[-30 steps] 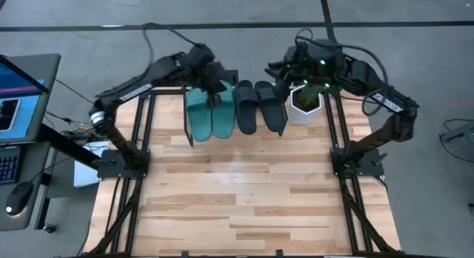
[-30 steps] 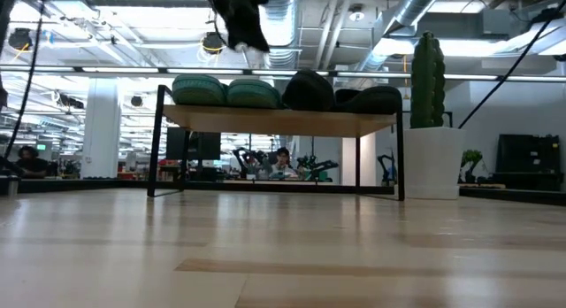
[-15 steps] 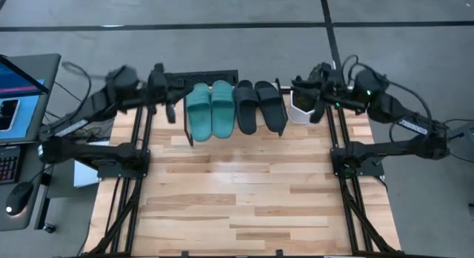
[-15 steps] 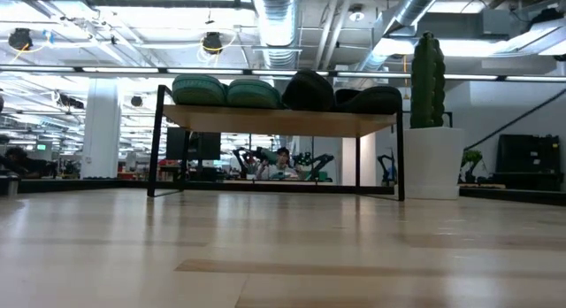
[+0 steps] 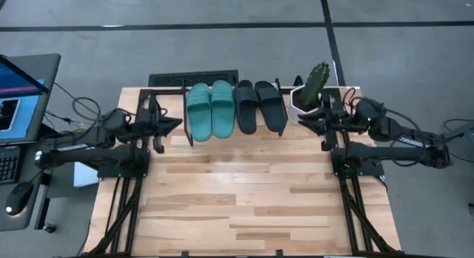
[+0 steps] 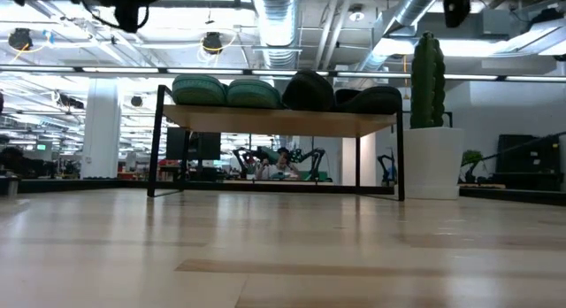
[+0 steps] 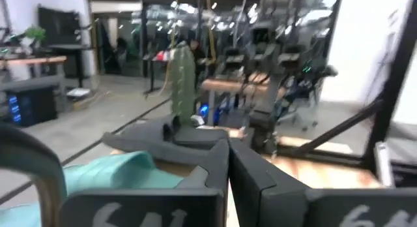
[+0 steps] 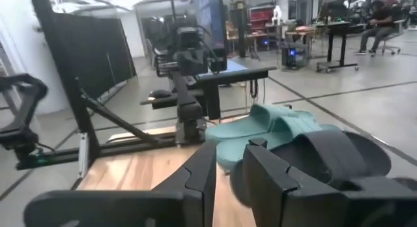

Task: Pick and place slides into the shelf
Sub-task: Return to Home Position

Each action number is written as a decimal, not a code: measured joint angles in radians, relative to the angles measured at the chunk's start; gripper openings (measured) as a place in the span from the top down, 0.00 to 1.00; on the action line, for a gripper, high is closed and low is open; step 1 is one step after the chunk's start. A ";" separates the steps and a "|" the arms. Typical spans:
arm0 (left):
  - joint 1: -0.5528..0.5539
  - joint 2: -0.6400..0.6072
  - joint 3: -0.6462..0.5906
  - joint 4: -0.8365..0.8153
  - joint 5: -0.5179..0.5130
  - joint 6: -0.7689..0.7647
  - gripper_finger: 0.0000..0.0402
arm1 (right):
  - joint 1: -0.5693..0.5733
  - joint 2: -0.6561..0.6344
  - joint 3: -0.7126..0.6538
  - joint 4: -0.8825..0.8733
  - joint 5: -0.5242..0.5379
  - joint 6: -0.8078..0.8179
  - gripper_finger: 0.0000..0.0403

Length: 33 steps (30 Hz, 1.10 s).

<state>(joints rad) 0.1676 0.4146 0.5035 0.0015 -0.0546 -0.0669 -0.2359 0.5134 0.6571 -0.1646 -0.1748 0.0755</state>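
The shelf [image 5: 231, 132] [image 6: 279, 120] stands at the table's far edge. Four slides lie side by side on its top board, soles down: the teal pair [image 5: 211, 110] [image 6: 225, 91] on the left and the black pair [image 5: 259, 106] [image 6: 340, 96] on the right. My left gripper [image 5: 176, 123] [image 7: 228, 152] is shut and empty. It hangs level just left of the shelf and points at the teal slides [image 7: 124, 175]. My right gripper [image 5: 302, 123] [image 8: 229, 155] is just right of the shelf. It points at the black slides [image 8: 332, 155], with only a narrow gap between its fingers and nothing in it.
A white pot with a cactus [image 5: 311, 91] [image 6: 427, 78] stands right of the shelf, close to my right arm. A dark keyboard-like strip [image 5: 192, 78] lies behind the shelf. The black arm frames [image 5: 126, 165] [image 5: 355, 165] flank the wooden tabletop [image 5: 237, 199]. A laptop [image 5: 18, 95] sits off the table's left.
Both arms have drawn back from over the shelf. The left swung out toward the table's left edge, the right toward the right edge, and only the right gripper came down lower. All the slides have stayed where they lay on the shelf.
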 joint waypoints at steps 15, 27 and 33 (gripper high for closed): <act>-0.072 -0.150 -0.320 0.234 0.032 -0.131 1.00 | 0.085 -0.390 -0.309 -0.007 -0.113 0.138 0.95; -0.071 -0.273 -0.493 0.344 -0.006 -0.213 1.00 | 0.112 -0.497 -0.460 -0.038 -0.103 0.196 0.98; -0.071 -0.315 -0.493 0.245 -0.035 -0.224 1.00 | 0.112 -0.510 -0.527 -0.029 -0.058 0.223 1.00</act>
<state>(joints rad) 0.0967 0.0993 0.0101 0.2461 -0.0893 -0.2904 -0.1240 0.0038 0.1298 -0.1932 -0.2325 0.2983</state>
